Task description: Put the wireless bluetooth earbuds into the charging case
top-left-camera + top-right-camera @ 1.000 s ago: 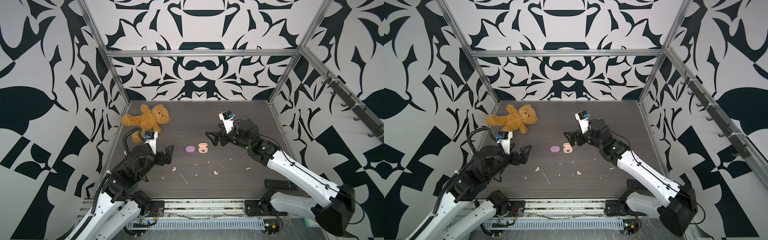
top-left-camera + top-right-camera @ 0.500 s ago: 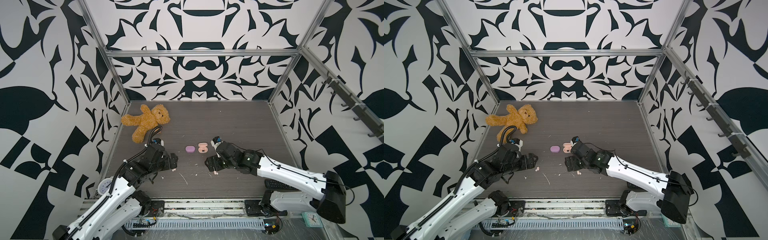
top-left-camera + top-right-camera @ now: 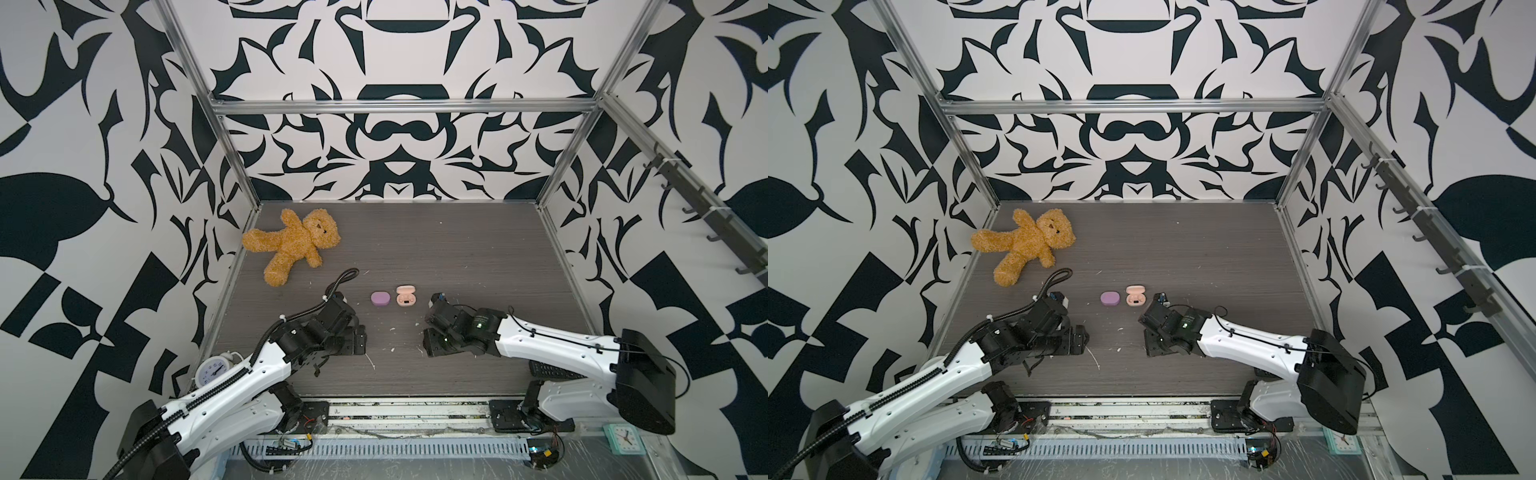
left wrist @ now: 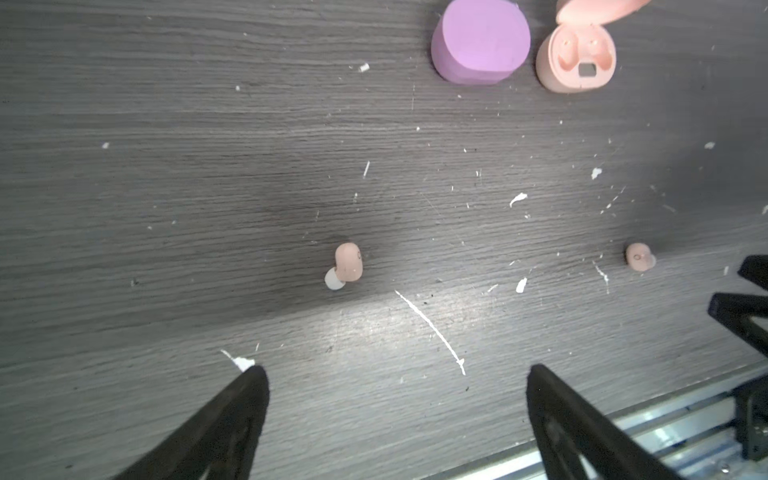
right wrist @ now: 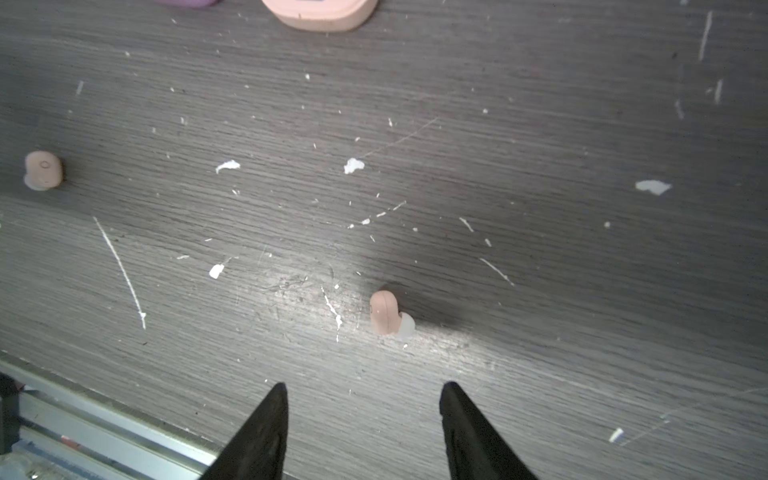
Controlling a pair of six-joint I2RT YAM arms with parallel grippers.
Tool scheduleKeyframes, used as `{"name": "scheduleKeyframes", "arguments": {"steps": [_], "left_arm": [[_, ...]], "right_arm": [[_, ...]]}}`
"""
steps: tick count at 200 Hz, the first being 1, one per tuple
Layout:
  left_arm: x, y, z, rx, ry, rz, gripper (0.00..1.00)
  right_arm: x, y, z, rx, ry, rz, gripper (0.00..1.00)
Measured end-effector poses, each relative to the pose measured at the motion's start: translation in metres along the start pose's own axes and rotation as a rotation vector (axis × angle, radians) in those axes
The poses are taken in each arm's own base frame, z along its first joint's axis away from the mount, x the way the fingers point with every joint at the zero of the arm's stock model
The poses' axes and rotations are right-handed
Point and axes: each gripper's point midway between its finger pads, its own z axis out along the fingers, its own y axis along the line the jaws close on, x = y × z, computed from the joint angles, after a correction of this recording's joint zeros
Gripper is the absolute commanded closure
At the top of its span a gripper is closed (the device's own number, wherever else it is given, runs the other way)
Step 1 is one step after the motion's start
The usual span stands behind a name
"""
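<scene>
Two pale peach earbuds lie on the dark wood table. In the left wrist view one earbud lies a short way ahead of my open left gripper; the other earbud lies off to the side. In the right wrist view that second earbud sits just ahead of my right gripper, whose jaws stand apart and empty. The peach charging case stands open beside a shut lilac case. In both top views the left gripper and right gripper hide the earbuds.
A brown teddy bear lies at the back left. White scraps litter the table. A small alarm clock and a black remote lie near the front corners. The metal front rail runs a short way in front of both grippers.
Both arms have come down from raised poses and toward the front, and now sit low over the table, one over each peach earbud.
</scene>
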Motion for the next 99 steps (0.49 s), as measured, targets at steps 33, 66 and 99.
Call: {"name": "scheduleKeyframes", "arguments": {"steps": [33,66,99], "left_arm": [[0.011,-0.016,0.008,0.016,0.025,0.100,0.01],[0.021,-0.027,0.012,0.015,0.036,0.194,0.01],[0.030,-0.035,0.016,0.015,0.048,0.265,0.01]], "right_arm": [[0.005,-0.002,0.010,0.020,0.034,0.000,0.51],[0.007,-0.004,0.014,0.032,0.044,-0.001,0.55],[0.009,-0.006,0.018,0.048,0.054,-0.002,0.56]]}}
